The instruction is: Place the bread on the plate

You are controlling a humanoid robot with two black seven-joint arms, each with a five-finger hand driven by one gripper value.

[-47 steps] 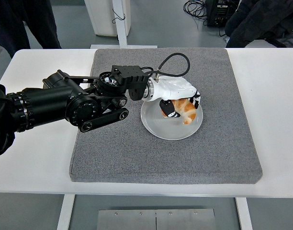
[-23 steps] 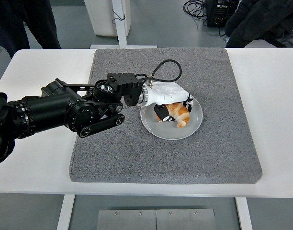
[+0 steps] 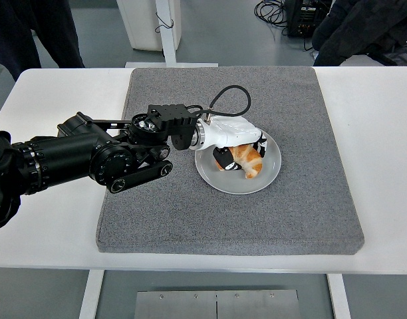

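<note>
Since a second ago my left hand (image 3: 235, 143) has come down and drawn back a little toward the desk's left edge, and the bread (image 3: 247, 159) it carried now lies inside the plate (image 3: 270, 174), near its middle. My fingers are curled over the bread, pinching it, so to my mind only the letting go is left. The plate sits on the grey mat (image 3: 310, 212), about at its middle, with nothing else on it. People stand beyond the desk's far edge, well apart from my arm.
</note>
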